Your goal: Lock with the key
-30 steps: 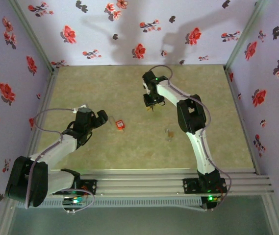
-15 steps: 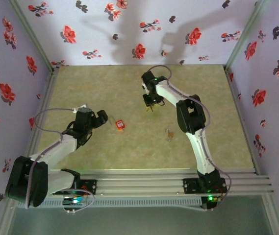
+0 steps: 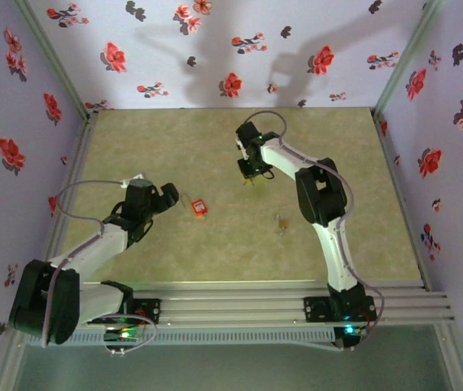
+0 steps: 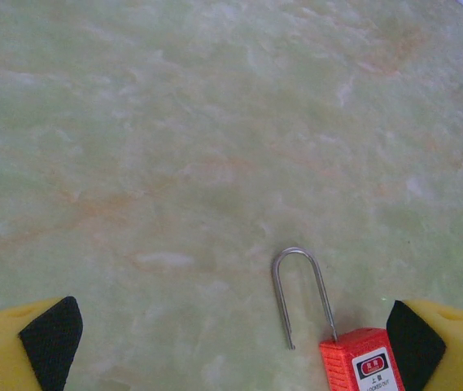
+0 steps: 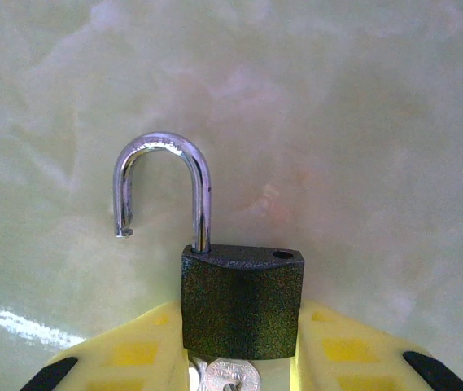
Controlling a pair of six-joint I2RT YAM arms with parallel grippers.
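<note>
**Inspector A:** Item one, the tiny metal key [image 3: 281, 221]. Location?

**Inspector B:** It lies on the pale green marbled worktop [image 3: 174, 138], in the open, held by neither tool. From overhead it sits between the red padlock and the right arm. It is too small there for its head or blade to be made out.

**Inspector A:** The nearest lock?

**Inspector B:** The red plastic padlock with a thin silver shackle [image 4: 360, 362] lies flat, label up, well apart from the key. The shackle is open, with one leg in the body and the other ending free.

**Inspector A:** Left tool?

**Inspector B:** The left tool [image 4: 233, 338] is released, low over the worktop. Its yellow fingers with black pads [image 4: 52, 338] are spread wide. The red body lies on the worktop below the pads, out of contact with them.

**Inspector A:** Right tool?

**Inspector B:** The right tool [image 5: 242, 346] is clenched on a small dark-bodied padlock with a bright chromed shackle [image 5: 242, 297], with a yellow finger on either side of the body. That shackle is also open, its free end clear of the hole in the body's top. A round silver metal piece [image 5: 229, 376] shows just under the body, and it is the head of a small key. Overhead, this tool [image 3: 250, 173] points down, farther from the arm bases than the key.
</note>
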